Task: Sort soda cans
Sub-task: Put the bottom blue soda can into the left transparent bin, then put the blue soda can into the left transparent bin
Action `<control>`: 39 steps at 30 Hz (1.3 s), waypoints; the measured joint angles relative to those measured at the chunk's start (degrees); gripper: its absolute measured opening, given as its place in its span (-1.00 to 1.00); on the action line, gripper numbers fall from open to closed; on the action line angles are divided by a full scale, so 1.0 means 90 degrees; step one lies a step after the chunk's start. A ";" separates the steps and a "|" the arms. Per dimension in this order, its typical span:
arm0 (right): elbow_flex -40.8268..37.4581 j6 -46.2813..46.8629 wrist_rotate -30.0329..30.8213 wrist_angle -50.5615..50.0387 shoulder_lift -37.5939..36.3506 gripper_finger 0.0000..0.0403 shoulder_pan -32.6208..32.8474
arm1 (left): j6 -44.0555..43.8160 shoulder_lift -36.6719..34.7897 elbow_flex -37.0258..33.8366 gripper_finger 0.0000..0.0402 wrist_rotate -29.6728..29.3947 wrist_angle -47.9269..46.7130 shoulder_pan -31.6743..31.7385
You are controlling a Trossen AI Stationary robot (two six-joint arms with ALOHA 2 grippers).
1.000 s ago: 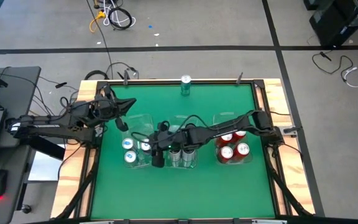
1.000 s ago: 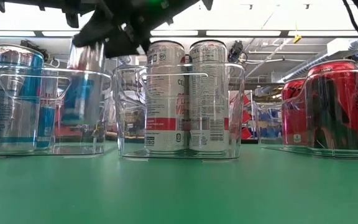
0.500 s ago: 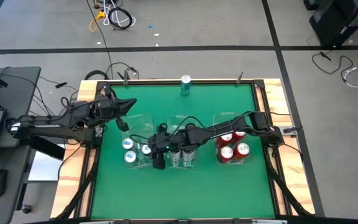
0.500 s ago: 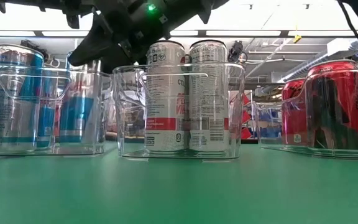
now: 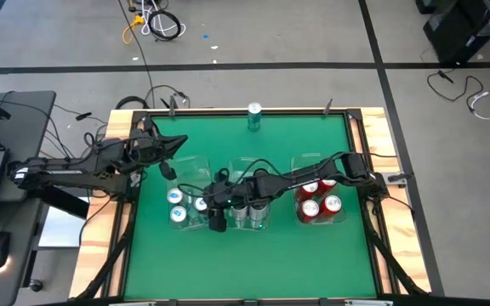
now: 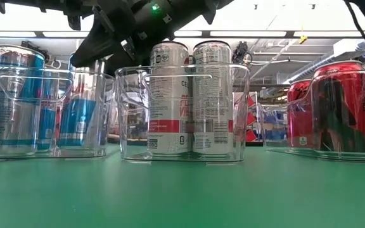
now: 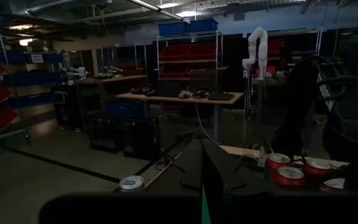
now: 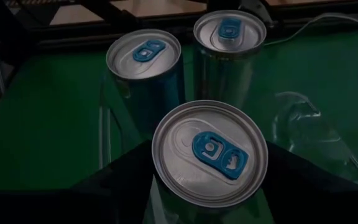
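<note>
My right gripper (image 5: 204,202) reaches across the table from its right side into the clear left bin (image 5: 187,170). It is opening around a silver-blue soda can (image 8: 210,152), also seen in the low view (image 6: 78,123). Two like cans (image 8: 146,53) (image 8: 230,28) stand upright in the same bin. Silver cans (image 6: 189,95) stand in the middle bin and red cans (image 5: 317,202) in the right bin. One can (image 5: 254,110) stands alone at the table's far edge. My left gripper (image 5: 168,160) is shut and empty above the table's left part. My right gripper is letting go of the can's upper wall just under the rim (image 8: 159,163), its two fingers (image 8: 120,177) still one on each side. The fingers come from above, slanting down. The can stands upright inside the left bin, with its base down at the bin's floor (image 6: 75,151).
Three clear bins stand in a row across the table's middle (image 6: 182,69). Green table lies open in front of them (image 6: 182,190) and behind them toward the lone can. Cables and a laptop lie beyond the table's left edge.
My right gripper has gone down into the left bin with the silver-blue can. The can was held above the bin's floor a second ago and now stands low in the bin, still upright.
</note>
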 joint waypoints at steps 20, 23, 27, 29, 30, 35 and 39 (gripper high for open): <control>0.0002 0.0000 -0.0121 0.0015 -0.0012 0.60 0.0012 | -0.0005 0.0000 0.0000 -0.97 -0.0002 -0.0046 0.0000; 0.0002 -0.0146 -0.0117 0.0054 -0.0012 0.68 0.0012 | -0.0005 0.0000 0.0000 -0.97 -0.0004 -0.0048 0.0000; 0.0002 -0.0222 -0.0117 0.0191 -0.0072 0.74 0.0005 | -0.0007 0.0000 0.0000 -0.97 -0.0003 -0.0054 0.0000; 0.0002 -0.0233 -0.0114 0.0223 -0.0133 0.75 -0.0017 | -0.0007 0.0000 0.0000 -0.97 -0.0002 -0.0063 0.0000; 0.0002 -0.0242 -0.0110 0.0290 -0.0170 0.75 -0.0030 | -0.0008 0.0000 0.0000 -0.97 -0.0002 -0.0062 0.0000; 0.0002 -0.0506 0.0081 0.0113 -0.0519 0.75 -0.0122 | -0.0007 -0.0002 0.0000 -0.97 -0.0002 -0.0101 0.0000; 0.0004 -0.0743 0.0650 -0.0486 -0.0964 0.69 -0.0326 | -0.0010 0.0000 0.0000 -0.97 -0.0002 -0.0213 0.0000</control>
